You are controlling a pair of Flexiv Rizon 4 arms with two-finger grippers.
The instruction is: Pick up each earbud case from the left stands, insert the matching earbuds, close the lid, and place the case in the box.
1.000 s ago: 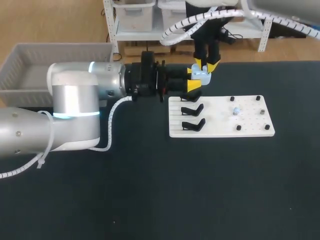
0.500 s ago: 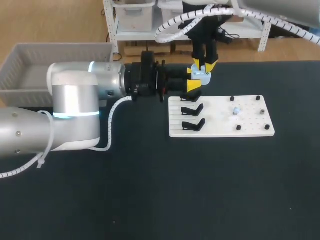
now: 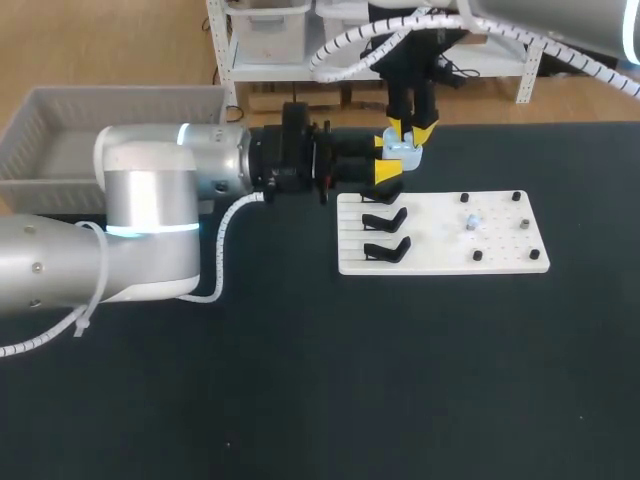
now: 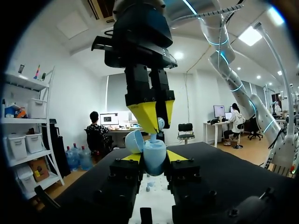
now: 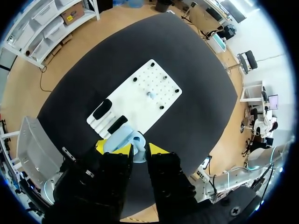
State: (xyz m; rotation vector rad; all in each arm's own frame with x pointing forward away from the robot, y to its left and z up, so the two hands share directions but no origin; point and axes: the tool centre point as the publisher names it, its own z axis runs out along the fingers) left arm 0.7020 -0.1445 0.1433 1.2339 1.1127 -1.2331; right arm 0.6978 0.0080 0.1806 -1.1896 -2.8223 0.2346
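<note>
- Gripping the earbud case [image 4: 154, 161] from two sides, the left claw [image 4: 154, 157] stands open only as far as the case is wide, with its yellow tips pressed against the pale blue shell
- The case is a smooth, glossy, rounded plastic shell, and its lid [image 4: 133, 141] is swung open and leans to one side
- It hangs above the worktop [image 3: 400, 380], just past the far edge of the white board [image 3: 500, 240], at the end where the stands [image 3: 385, 248] sit
- The right claw [image 4: 155, 119] points straight down over the open case; its fingers are nearly together, pinching a small pale blue earbud [image 4: 160, 124] whose stem is at the case's mouth
- The board is flat, matt and rectangular, dotted with small holes and a few short black pegs [image 3: 478, 256]
- The three stands are black and curved like cradles
- A second earbud [image 3: 470, 222] lies on the board among the pegs, apart from both claws
- The box [image 3: 40, 110] is grey ribbed plastic with sloping walls and sits at the far left, well apart from the case
- The worktop is dark and matt
</note>
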